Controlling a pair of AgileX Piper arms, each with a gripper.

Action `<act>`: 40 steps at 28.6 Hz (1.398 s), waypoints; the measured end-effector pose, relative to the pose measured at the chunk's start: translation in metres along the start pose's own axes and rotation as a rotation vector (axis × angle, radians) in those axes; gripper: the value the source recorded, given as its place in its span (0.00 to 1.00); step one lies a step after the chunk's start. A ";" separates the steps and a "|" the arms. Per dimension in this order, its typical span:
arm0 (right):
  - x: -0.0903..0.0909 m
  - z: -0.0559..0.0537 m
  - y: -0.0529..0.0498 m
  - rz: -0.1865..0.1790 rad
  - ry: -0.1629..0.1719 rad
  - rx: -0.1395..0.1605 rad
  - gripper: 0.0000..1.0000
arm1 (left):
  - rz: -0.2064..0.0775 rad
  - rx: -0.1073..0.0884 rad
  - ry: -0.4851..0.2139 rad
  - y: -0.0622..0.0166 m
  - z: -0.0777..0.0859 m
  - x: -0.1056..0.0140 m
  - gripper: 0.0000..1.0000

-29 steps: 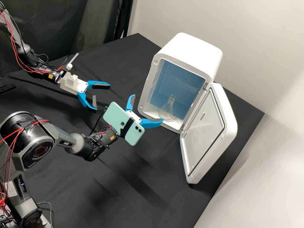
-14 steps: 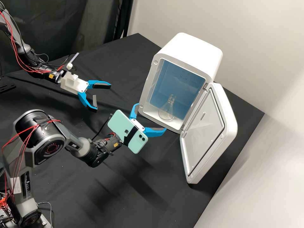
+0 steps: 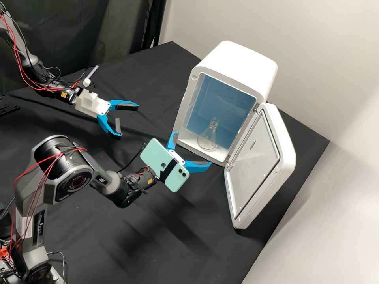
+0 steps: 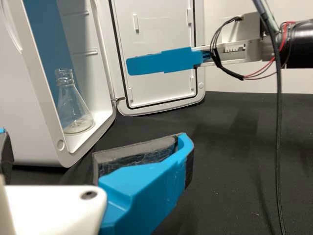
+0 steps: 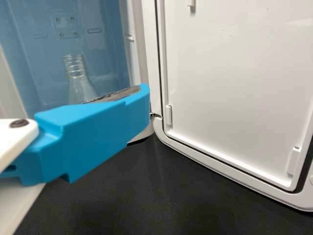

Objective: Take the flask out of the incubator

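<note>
Clear glass conical flask (image 3: 208, 136) upright inside open white blue-lined incubator (image 3: 237, 67). Right blue-fingered tool (image 3: 192, 152) spread wide at doorway's lower edge: probably raise, centre on neck, enter straight, clench gently. Left blue-fingered tool (image 3: 127, 119) released, well apart.

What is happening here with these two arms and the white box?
The right arm's tool is open just outside the mouth of the open incubator, in front of the flask standing inside. It does not hold the flask yet. The left tool hangs open above the bench, apart from the incubator.
</note>
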 end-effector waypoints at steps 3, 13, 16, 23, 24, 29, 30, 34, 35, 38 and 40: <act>0.006 0.000 0.001 0.006 0.007 -0.001 1.00 | 0.000 0.000 0.000 0.0000 0.000 0.000 1.00; 0.035 -0.001 -0.008 -0.006 0.043 -0.004 1.00 | 0.002 -0.002 0.000 0.0006 0.000 0.000 1.00; 0.042 -0.003 -0.018 -0.037 0.055 -0.009 1.00 | 0.003 -0.017 -0.002 0.0012 0.000 0.000 1.00; 0.055 -0.002 -0.035 -0.094 0.064 -0.008 1.00 | 0.004 -0.026 -0.003 0.0016 0.001 0.000 1.00; 0.056 -0.002 -0.036 -0.096 0.066 -0.008 1.00 | 0.005 -0.025 -0.004 0.0019 0.001 0.000 1.00; 0.064 0.003 -0.040 -0.108 0.055 0.004 1.00 | 0.006 -0.022 -0.002 0.0043 0.001 -0.001 1.00; 0.066 0.004 -0.041 -0.109 0.052 0.009 1.00 | 0.006 -0.022 -0.002 0.0045 0.001 -0.001 1.00; 0.074 0.005 -0.042 -0.115 0.047 0.020 1.00 | 0.004 -0.021 -0.001 0.0047 0.001 -0.002 1.00; 0.075 0.005 -0.043 -0.115 0.047 0.020 1.00 | 0.004 -0.021 -0.001 0.0047 0.001 -0.002 1.00; 0.081 0.009 -0.042 -0.108 0.045 0.020 1.00 | 0.006 -0.021 -0.001 0.0053 0.001 -0.002 1.00; 0.084 0.013 -0.042 -0.106 0.038 0.020 1.00 | 0.007 -0.020 -0.001 0.0059 0.001 -0.002 1.00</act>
